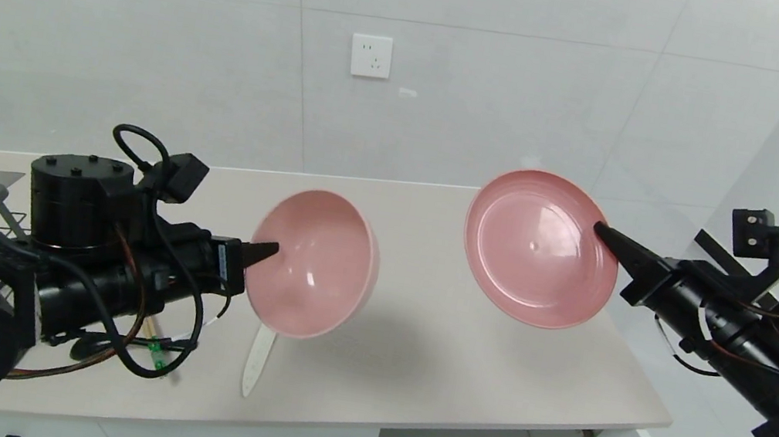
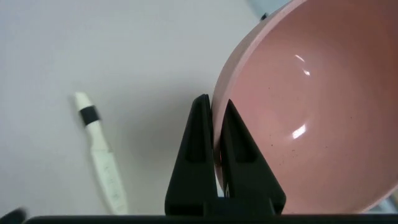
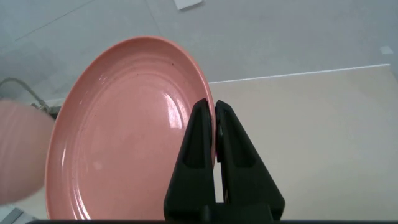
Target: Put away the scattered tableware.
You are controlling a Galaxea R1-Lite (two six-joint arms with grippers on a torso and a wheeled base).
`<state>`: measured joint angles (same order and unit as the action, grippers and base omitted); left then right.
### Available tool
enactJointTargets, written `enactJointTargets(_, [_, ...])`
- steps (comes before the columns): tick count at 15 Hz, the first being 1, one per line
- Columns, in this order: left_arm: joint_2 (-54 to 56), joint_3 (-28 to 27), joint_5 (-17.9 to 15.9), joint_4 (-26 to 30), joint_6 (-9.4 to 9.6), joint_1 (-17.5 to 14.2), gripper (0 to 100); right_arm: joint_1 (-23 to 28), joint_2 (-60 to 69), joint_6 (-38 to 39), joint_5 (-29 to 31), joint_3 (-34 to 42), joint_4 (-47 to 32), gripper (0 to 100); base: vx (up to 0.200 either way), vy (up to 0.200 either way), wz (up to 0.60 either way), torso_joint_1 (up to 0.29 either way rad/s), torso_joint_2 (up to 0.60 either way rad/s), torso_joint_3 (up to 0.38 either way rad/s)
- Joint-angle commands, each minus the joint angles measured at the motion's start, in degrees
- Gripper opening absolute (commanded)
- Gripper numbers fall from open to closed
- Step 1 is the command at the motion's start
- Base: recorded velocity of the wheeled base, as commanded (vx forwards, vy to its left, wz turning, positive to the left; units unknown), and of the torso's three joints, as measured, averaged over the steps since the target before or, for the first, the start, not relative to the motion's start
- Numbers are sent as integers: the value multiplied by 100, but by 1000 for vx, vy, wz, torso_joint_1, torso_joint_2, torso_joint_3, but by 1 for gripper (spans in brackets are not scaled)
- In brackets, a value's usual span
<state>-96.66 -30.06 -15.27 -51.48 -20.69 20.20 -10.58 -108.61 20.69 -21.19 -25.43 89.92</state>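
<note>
Head view | left claw pinching pink bowl | right claw pinching pink plate

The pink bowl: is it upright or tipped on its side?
Tipped. The left hand grips the pink bowl by its rim, and its empty inside faces sideways, above the counter.

One pink bowl, one pink plate, one white utensil
</note>
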Motion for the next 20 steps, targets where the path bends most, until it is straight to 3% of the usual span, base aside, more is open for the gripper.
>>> enactJointTargets(1, [156, 9, -2, -231, -313, 28, 0, 65, 138, -21, -105, 108, 8, 0, 0, 0, 0, 0, 0, 0])
enactJointTargets(2, [183, 53, 16, -556, -805, 19, 0, 74, 173, -30, -158, 117, 8, 0, 0, 0, 0, 0, 0, 0])
enactJointTargets(3, [174, 123, -2, -661, -990, 19, 0, 65, 217, -30, -158, 126, 8, 0, 0, 0, 0, 0, 0, 0])
enactJointTargets(4, [191, 167, -2, -661, -1016, 28, 0, 56, 226, -30, -158, 126, 8, 0, 0, 0, 0, 0, 0, 0])
enactJointTargets(6, [306, 299, 262, -574, -963, 107, 0, 56, 217, -38, -158, 117, 8, 0, 0, 0, 0, 0, 0, 0])
enactJointTargets(8, [420, 870, 482, -398, -586, 72, 0, 65, 217, -30, -158, 152, 8, 0, 0, 0, 0, 0, 0, 0])
enactJointTargets(11, [420, 1213, 868, -714, -559, 37, 0, 65, 217, -47, -158, 152, 8, 0, 0, 0, 0, 0, 0, 0])
enactJointTargets(14, [218, 1767, 860, -2103, -533, 107, 0, 74, 252, -126, -140, 126, 8, 0, 0, 0, 0, 0, 0, 0])
enactJointTargets(15, [-64, 1890, 974, -2771, -524, 63, 0, 74, 279, -126, -122, 117, 8, 0, 0, 0, 0, 0, 0, 0])
enactJointTargets(17, [-362, 2013, 1185, -3421, -533, 63, 0, 65, 279, -126, -79, 144, 8, 0, 0, 0, 0, 0, 0, 0])
enactJointTargets(20, [-345, 2057, 1202, -3588, -559, 151, 0, 47, 279, -135, -87, 223, 8, 0, 0, 0, 0, 0, 0, 0])
